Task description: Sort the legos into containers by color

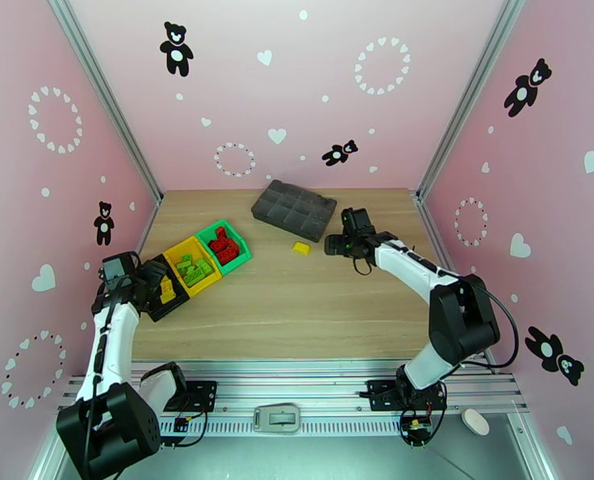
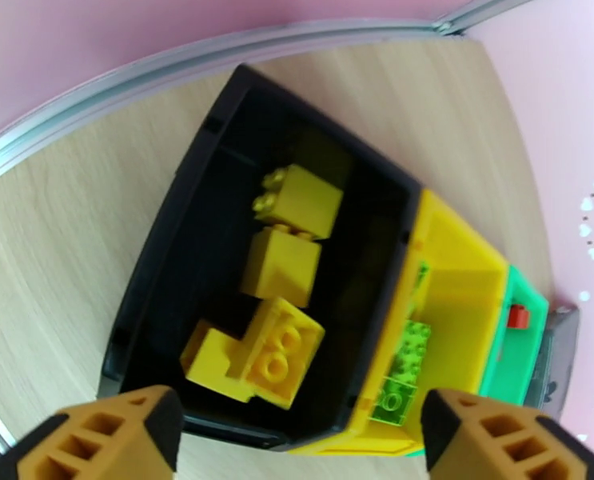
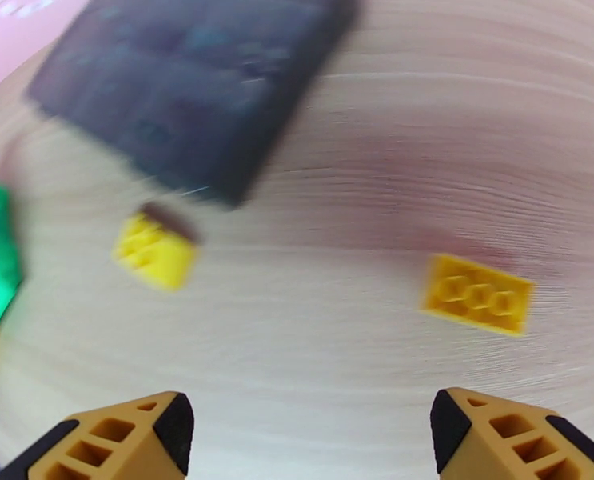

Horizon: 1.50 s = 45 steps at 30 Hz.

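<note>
In black bin point(image 2: 205, 234): several yellow legos point(image 2: 281, 266). In yellow bin point(image 2: 464, 298), touching alongside: green legos point(image 2: 408, 346). In green bin point(image 1: 239, 238): red legos point(image 1: 225, 248). On table point(image 1: 297, 314) nr grey tray point(image 1: 294, 210): 2 loose yellow bricks point(image 3: 478, 294). Above black bin: L hand point(image 2: 297, 442), fingers wide, nothing btwn. Nr loose bricks, above table: R hand point(image 3: 312, 442), wide, empty.

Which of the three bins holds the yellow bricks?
The black bin, at the row's left end, has yellow bricks in it; the yellow bin holds green bricks, the green bin red bricks.
</note>
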Each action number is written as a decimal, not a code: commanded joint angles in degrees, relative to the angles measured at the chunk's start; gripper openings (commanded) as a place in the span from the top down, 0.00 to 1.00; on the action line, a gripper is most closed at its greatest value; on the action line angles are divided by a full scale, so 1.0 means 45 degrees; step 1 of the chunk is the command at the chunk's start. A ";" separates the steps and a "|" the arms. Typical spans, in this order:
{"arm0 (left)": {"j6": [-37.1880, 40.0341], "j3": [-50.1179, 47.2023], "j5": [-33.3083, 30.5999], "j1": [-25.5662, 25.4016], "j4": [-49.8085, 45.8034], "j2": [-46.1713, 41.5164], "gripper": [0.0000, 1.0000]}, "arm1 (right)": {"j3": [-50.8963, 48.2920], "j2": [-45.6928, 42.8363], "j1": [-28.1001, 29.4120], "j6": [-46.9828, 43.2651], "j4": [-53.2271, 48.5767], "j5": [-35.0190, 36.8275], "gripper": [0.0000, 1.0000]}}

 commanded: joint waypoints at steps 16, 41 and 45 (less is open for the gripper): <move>-0.1530 -0.0652 -0.1104 -0.8155 0.1272 -0.0234 0.11 | 0.1065 0.2520 -0.1038 0.0431 -0.1281 0.1802 0.16; -0.1790 -0.0809 -0.1265 -0.8886 0.1727 -0.0003 0.11 | 0.3058 0.4667 -0.1068 0.0675 -0.1955 0.1750 0.23; -0.1763 -0.0808 -0.1130 -0.8886 0.1824 0.0125 0.11 | 0.3082 0.4699 -0.1058 0.0675 -0.1982 0.1709 0.28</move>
